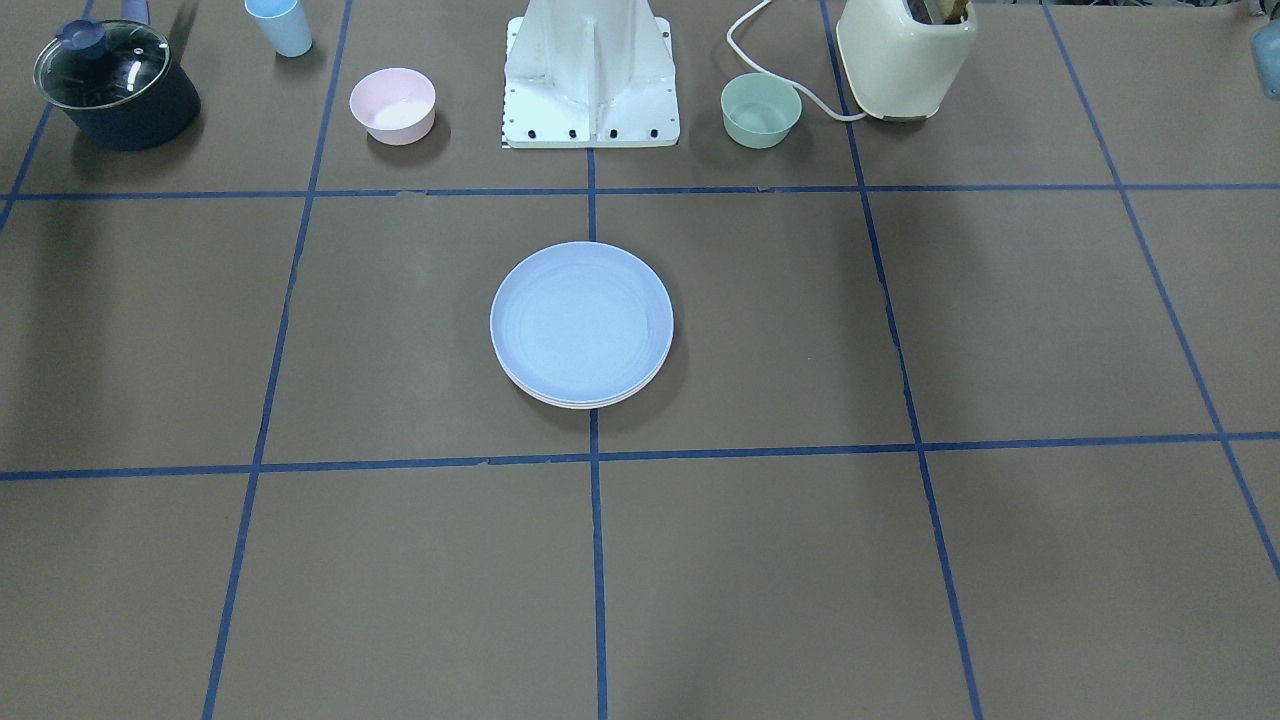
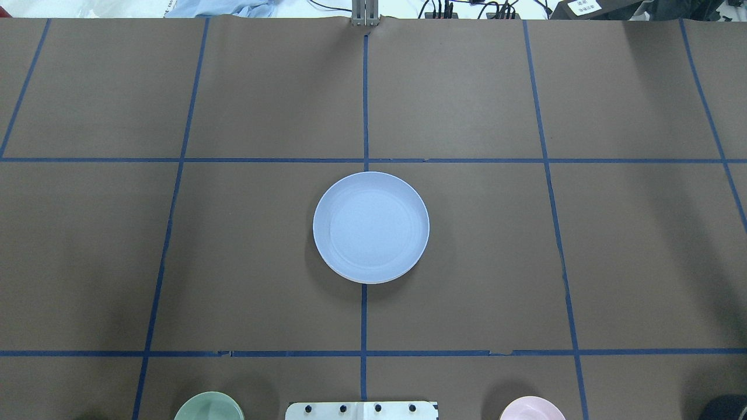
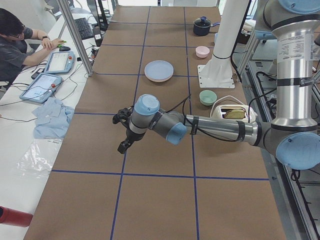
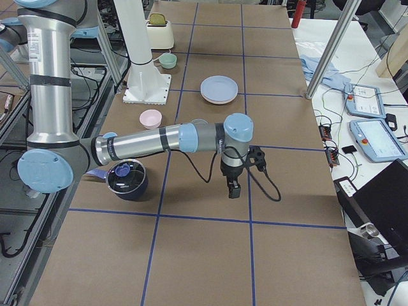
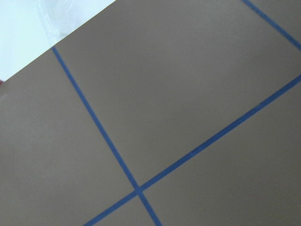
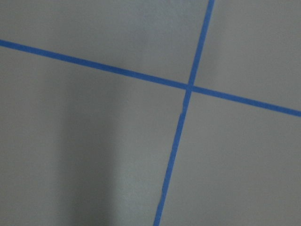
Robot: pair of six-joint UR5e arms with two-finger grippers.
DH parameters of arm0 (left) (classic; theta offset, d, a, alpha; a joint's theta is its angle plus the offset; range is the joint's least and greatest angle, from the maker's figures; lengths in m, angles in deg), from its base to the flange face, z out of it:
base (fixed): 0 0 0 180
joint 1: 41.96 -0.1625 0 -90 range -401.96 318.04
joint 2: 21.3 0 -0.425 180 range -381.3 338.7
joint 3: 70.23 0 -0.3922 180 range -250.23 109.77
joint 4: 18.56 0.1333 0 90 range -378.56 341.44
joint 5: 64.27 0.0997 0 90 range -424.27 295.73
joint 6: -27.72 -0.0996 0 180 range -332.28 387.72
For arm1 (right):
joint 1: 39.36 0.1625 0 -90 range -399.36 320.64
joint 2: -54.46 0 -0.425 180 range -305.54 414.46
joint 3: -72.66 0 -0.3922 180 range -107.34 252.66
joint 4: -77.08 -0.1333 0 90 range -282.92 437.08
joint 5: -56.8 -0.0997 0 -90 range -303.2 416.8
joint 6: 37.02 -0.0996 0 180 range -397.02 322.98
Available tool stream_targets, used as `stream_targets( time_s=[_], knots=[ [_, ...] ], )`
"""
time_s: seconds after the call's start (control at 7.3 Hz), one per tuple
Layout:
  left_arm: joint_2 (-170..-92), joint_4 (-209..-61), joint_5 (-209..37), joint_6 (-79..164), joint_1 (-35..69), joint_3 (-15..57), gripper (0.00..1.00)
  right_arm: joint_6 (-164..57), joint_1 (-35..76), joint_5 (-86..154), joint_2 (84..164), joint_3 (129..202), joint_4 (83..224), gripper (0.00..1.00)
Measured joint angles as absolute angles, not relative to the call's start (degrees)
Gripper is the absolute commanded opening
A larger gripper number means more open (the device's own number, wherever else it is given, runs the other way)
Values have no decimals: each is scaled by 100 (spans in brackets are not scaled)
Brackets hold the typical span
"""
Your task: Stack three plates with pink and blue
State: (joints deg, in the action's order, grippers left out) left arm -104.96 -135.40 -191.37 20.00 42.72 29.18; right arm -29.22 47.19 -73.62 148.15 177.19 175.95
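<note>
A stack of plates (image 1: 581, 323) sits at the table's middle, a blue plate on top and a pale pink rim (image 1: 590, 404) showing beneath it. The stack also shows in the overhead view (image 2: 371, 227) and in both side views (image 3: 159, 70) (image 4: 220, 89). My left gripper (image 3: 123, 146) shows only in the left side view, hovering over bare table far from the stack. My right gripper (image 4: 234, 190) shows only in the right side view, also far from the stack. I cannot tell whether either is open or shut. Both wrist views show brown table and blue tape, the left one also a white surface beyond the table's edge.
Along the robot's side stand a dark lidded pot (image 1: 118, 85), a light blue cup (image 1: 281, 26), a pink bowl (image 1: 393, 105), the white robot base (image 1: 590, 75), a green bowl (image 1: 761, 110) and a cream toaster (image 1: 905, 55). An operator (image 3: 15, 42) sits beyond the table.
</note>
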Motion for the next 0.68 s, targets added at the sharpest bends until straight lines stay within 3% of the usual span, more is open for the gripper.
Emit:
stream_targets(
  time_s=[0.27,0.68],
  knots=[
    [-10451,-13563,-19164,1964,4543,2373,100,-2911,4823,-7368,15003,17623,17590,100],
    [-10583,-12604,-19200,1952,4822,2211,100,-2919,4858,-7389,15036,17444,17587,100]
  ],
)
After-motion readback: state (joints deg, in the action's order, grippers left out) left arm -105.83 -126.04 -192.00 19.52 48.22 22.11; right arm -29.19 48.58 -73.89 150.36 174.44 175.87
